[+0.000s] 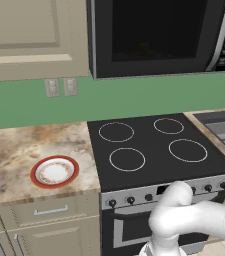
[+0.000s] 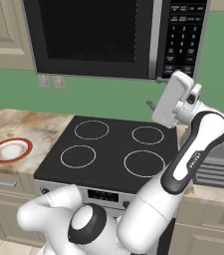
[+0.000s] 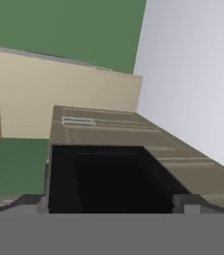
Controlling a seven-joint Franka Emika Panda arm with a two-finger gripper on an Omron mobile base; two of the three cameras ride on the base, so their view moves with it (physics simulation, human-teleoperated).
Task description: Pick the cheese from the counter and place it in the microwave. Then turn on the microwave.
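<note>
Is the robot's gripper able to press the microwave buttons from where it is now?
Probably yes. The hand sits raised just below the microwave button panel, beside the stove, with nothing between them, though the gripper seems to point away and would need turning.

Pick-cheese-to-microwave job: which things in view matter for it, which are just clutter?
Job:
- microwave, door shut
- counter
- gripper, jaws open, holding nothing
- cheese: can't spot it here

Lying about:
- plate, white with a red rim, on the counter
- stovetop
- sink
- wall outlets
</note>
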